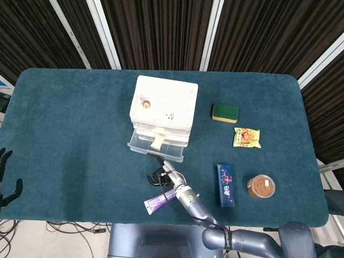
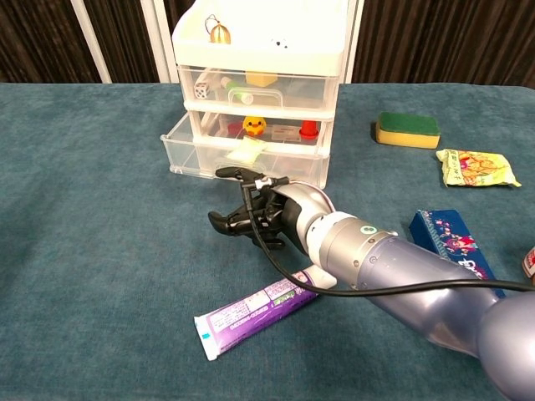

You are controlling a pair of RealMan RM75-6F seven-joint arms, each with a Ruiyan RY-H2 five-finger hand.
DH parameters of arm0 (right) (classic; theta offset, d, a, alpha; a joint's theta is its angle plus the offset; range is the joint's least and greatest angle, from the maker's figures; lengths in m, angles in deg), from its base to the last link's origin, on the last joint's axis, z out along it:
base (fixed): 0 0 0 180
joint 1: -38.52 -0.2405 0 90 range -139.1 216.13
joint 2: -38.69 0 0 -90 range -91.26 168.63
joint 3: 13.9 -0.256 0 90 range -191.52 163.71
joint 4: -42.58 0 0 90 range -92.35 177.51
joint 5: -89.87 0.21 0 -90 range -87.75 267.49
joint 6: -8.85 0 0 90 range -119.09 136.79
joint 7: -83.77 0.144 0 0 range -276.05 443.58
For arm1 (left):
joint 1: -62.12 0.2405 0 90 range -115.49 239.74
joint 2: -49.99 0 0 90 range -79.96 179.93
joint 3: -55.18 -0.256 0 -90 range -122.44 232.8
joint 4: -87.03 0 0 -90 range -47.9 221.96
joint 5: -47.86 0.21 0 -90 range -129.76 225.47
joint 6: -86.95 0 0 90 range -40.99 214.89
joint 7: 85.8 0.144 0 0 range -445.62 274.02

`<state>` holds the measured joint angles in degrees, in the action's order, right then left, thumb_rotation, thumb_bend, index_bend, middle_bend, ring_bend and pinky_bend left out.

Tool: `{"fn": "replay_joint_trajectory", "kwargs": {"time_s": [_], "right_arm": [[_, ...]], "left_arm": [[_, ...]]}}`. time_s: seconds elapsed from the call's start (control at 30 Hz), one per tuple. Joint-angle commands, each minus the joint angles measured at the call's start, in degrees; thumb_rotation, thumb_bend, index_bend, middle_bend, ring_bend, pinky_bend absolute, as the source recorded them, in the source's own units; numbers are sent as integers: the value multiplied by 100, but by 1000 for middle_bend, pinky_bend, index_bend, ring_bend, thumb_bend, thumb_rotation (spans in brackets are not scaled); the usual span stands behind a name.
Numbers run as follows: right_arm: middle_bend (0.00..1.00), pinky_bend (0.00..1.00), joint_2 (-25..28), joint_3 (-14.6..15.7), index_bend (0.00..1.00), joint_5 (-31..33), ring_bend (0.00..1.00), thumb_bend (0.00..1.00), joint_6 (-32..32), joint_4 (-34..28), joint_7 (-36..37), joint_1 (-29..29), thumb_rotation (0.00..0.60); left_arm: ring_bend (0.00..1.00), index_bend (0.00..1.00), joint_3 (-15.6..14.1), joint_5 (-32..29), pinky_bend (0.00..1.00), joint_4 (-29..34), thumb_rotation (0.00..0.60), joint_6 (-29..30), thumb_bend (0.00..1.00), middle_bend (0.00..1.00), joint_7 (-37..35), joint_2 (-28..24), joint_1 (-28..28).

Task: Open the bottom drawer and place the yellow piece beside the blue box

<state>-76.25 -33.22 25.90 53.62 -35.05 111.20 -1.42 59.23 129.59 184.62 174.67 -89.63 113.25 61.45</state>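
Looks like a robot lab setup: teal felt-covered surface (image 1: 70, 118), dark ribbed wall panels (image 1: 156, 32), loose cables (image 1: 64, 228) underneath.

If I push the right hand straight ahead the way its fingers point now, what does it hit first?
Most likely the front wall of the open middle drawer, just ahead of the right hand; how far apart they are is hard to judge.
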Motion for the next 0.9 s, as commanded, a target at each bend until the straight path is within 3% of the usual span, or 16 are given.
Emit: {"fn": "replay_joint_trajectory", "kwargs": {"time_s": [0.03,0.9], "right_arm": [[966,1000,7,20,138,-26,977,499,2,-22,11,13,600],[966,1000,97,386,143,-358,977,499,134,-389,113,268,600]], "left_arm": [[0,66,1,-1,0,1,600,-1,479,5,-1,1,-1],[0,67,1,13,0,-10,600,7,479,5,18,10,-4]]}}
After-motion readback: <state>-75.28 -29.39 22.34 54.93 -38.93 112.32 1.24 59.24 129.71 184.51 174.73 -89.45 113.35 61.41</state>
